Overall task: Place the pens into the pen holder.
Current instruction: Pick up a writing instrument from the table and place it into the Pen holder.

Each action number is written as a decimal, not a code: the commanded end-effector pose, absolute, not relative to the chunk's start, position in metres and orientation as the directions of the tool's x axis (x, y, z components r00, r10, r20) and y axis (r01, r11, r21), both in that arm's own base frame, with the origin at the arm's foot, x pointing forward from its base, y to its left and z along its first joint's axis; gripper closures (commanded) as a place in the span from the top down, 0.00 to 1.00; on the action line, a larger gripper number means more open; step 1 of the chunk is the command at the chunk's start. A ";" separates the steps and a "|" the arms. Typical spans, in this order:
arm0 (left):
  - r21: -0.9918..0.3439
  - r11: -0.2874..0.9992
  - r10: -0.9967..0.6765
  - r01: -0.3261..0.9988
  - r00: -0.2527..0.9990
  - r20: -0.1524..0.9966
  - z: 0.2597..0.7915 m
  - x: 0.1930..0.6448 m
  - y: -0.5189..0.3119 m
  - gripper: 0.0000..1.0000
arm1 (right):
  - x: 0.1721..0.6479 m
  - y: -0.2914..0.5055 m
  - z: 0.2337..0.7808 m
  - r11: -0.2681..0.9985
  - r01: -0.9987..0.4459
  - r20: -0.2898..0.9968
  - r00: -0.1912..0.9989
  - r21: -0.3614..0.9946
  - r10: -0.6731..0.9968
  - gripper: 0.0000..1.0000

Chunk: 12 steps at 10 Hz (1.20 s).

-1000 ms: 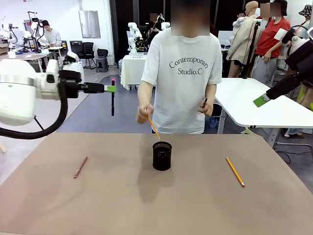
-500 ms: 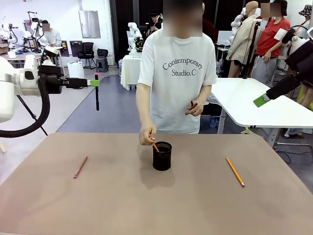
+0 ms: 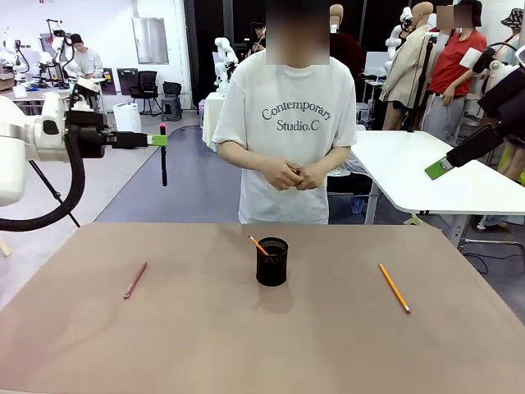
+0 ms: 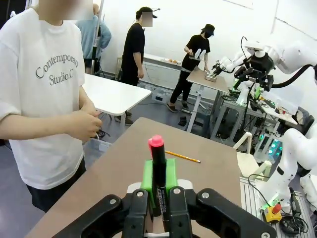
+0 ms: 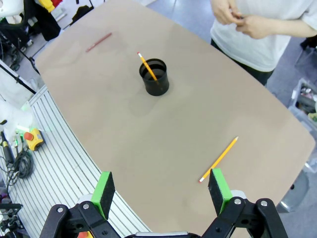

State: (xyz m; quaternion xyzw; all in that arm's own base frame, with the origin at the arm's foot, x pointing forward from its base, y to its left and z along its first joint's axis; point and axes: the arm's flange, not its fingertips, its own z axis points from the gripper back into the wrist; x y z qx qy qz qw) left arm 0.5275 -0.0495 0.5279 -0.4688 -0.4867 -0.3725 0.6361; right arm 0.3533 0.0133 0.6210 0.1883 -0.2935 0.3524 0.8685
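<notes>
Front view: the person's hands (image 3: 294, 174) are now clasped at the waist, back from the table. Half a second ago one hand was at the cup, lowering an orange pencil (image 3: 258, 245). It now stands tilted in the pen holder (image 3: 271, 261), its top leaning left over the rim. One item is in, placed by the person.

Left gripper (image 3: 160, 139) sits high at the far left, clamped on the black pen (image 3: 163, 160), which hangs vertical with a red end on top. It swung left a second ago and has held position since. Judgement: this pen goes next, and the holder is well apart to its right.

Right gripper (image 5: 162, 191) is high on the right, jaws spread wide with nothing between them.

Still lying flat: pinkish-red pen (image 3: 135, 280) left of the holder and a second pencil (image 3: 394, 287) to its right, both well apart from it.

Surface: tabletop (image 3: 205, 353), plain matte tan. Room: open lab with a white table (image 3: 426, 176) at far right and other people at benches behind.
</notes>
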 end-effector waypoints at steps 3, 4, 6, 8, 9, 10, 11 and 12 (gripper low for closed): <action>-0.236 0.282 -0.017 0.930 0.251 0.968 0.529 0.526 -0.050 0.00 | 0.353 0.014 0.622 0.678 -0.723 0.646 0.581 0.132 0.495 1.00; -0.236 0.282 -0.017 0.930 0.251 0.968 0.529 0.526 -0.050 0.00 | 0.353 0.014 0.622 0.678 -0.723 0.646 0.581 0.132 0.495 1.00; -0.236 0.282 -0.017 0.930 0.251 0.968 0.529 0.526 -0.050 0.00 | 0.353 0.014 0.622 0.678 -0.723 0.646 0.581 0.132 0.495 1.00; -0.236 0.282 -0.017 0.930 0.251 0.968 0.529 0.526 -0.050 0.00 | 0.353 0.014 0.622 0.678 -0.723 0.646 0.581 0.132 0.495 1.00; -0.236 0.282 -0.017 0.930 0.251 0.968 0.529 0.526 -0.050 0.00 | 0.353 0.014 0.622 0.678 -0.723 0.646 0.581 0.132 0.495 1.00; -0.236 0.282 -0.017 0.930 0.251 0.968 0.529 0.526 -0.050 0.00 | 0.353 0.014 0.622 0.678 -0.723 0.646 0.581 0.132 0.495 1.00; -0.236 0.282 -0.017 0.930 0.251 0.968 0.529 0.526 -0.050 0.00 | 0.353 0.014 0.622 0.678 -0.723 0.646 0.581 0.132 0.495 1.00; -0.236 0.282 -0.017 0.930 0.251 0.968 0.529 0.526 -0.050 0.00 | 0.353 0.014 0.622 0.678 -0.723 0.646 0.581 0.132 0.495 1.00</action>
